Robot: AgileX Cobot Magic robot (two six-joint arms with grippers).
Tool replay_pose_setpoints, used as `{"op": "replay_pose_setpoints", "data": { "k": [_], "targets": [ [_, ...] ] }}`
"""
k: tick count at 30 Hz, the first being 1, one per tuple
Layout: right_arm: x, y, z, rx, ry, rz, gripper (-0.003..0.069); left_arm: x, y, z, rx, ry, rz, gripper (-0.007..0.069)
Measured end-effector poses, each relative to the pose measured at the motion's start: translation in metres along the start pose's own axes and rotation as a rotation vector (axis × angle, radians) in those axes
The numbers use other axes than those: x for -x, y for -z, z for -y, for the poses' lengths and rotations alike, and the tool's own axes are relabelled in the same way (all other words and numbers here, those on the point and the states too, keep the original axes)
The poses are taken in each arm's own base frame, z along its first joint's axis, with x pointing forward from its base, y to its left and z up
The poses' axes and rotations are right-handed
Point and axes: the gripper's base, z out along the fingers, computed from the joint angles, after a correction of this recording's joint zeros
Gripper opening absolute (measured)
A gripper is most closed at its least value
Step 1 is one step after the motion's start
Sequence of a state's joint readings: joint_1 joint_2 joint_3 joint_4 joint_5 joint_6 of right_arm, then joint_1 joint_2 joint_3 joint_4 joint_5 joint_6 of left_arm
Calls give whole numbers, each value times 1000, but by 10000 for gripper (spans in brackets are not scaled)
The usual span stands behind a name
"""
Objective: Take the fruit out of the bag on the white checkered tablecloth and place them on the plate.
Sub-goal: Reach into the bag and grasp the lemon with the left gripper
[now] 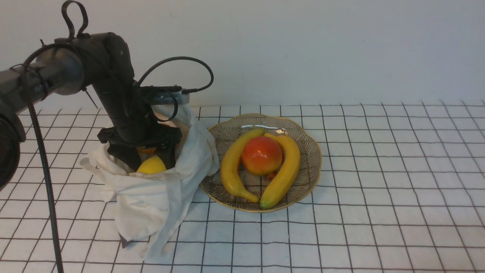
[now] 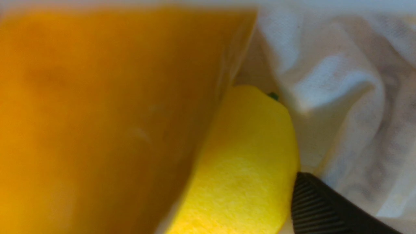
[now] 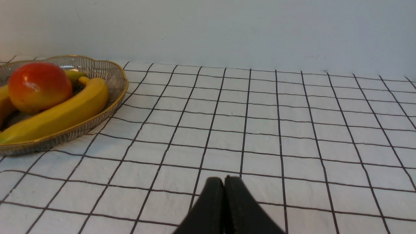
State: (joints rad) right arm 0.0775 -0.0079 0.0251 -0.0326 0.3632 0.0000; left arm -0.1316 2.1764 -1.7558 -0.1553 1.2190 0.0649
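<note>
Checkered cloth (image 1: 341,189), left edge: left gripper (image 1: 149,162) straddles lemon (image 1: 152,167) in bag (image 1: 147,201), clamp unclear; likely slick and firm, grab mid-belly.

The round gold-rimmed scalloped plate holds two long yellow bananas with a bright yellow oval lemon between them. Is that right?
No. In the front view, the thing between the two long yellow bananas on the round gold-rimmed scalloped plate is a round red-orange fruit. The bright yellow oval lemon sits in the soft off-white cloth bag.
</note>
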Motion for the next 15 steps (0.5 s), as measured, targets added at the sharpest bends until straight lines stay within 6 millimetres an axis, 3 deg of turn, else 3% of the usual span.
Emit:
{"op": "replay_pose_setpoints", "data": {
  "k": [9, 11, 15],
  "targets": [
    [0, 0, 0, 0, 0, 0, -15, 2, 2, 0, 21, -13, 4, 517],
    [0, 0, 0, 0, 0, 0, -15, 4, 10, -2, 49, -27, 27, 517],
    [0, 0, 0, 0, 0, 0, -15, 6, 48, 2, 64, -48, 132, 517]
  ]
}}
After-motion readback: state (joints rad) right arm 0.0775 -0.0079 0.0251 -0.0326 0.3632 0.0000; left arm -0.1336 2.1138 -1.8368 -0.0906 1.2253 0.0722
